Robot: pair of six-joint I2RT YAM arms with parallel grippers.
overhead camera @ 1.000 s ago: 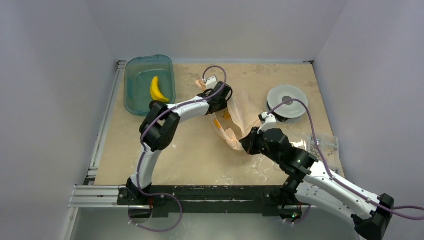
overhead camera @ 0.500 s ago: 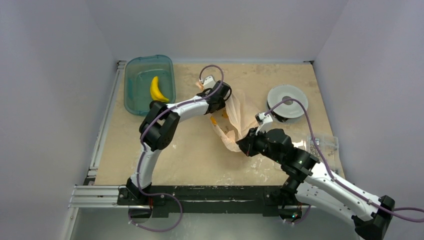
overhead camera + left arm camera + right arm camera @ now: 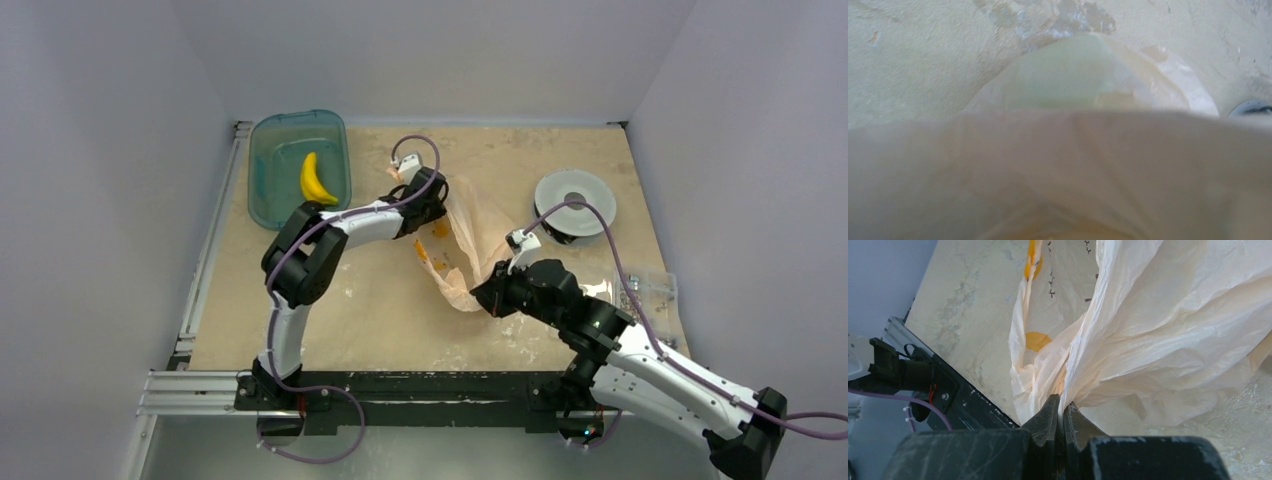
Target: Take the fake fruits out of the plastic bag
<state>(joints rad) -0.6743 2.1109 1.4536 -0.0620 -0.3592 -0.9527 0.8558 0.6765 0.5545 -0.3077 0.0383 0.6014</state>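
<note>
Behind plastic bag [image 3: 1048,175] — more of the bag, perhaps

Crinkled peach plastic bag [image 3: 473,226] hangs stretched; yellow banana [image 3: 316,180] lies well apart.

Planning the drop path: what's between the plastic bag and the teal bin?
In the top view, only the left arm crosses that stretch, against the plastic bag; the rest is bare table up to the teal bin.

Blurred plastic bag [image 3: 1060,170] hides left end effector [image 3: 436,193]
</note>
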